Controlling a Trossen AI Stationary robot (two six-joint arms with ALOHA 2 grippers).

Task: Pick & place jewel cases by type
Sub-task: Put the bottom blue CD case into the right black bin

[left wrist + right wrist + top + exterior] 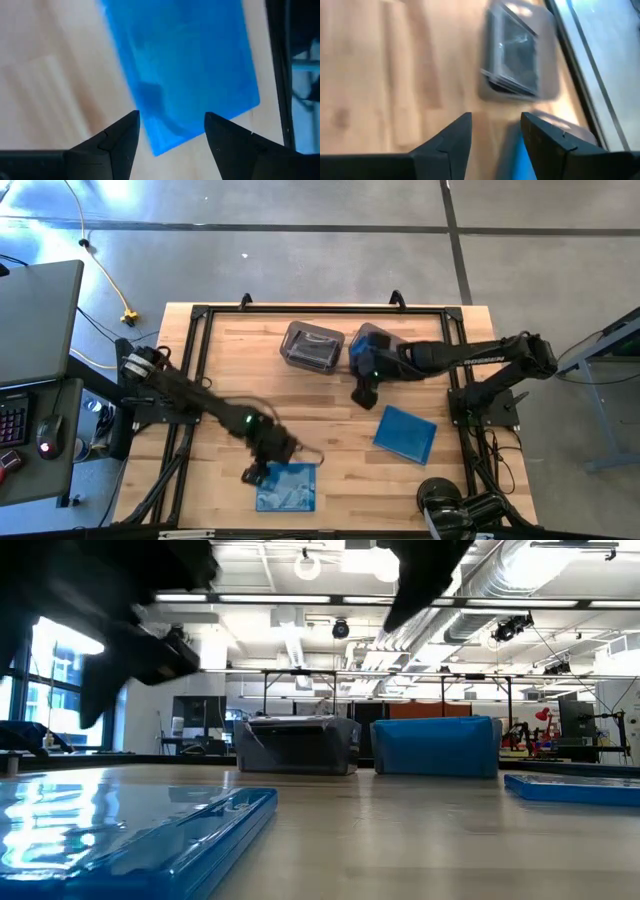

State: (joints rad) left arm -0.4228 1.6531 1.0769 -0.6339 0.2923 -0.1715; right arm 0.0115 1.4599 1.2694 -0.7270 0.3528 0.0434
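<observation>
Wooden table (240, 360) in an open workshop. Nearest the front edge, the left gripper (262, 470) hangs with jaws parted and empty over a blue case (288, 486); it should straddle one edge squarely before closing. A second blue case (405, 434) lies mid-right. Farther back, the right gripper (362, 396), open and empty, faces two grey bins (312, 345), the right one with a blue case in it.

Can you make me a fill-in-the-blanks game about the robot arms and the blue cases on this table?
1. The left gripper hangs over a jewel case whose colour is ____.
2. The jaws of the right gripper are ____, holding nothing.
3. Seen from above, the plain blue jewel case lies flat on the wooden ____.
4. The left grey bin holds cases of a ____ colour.

Missing words: blue; open; table; dark
</observation>
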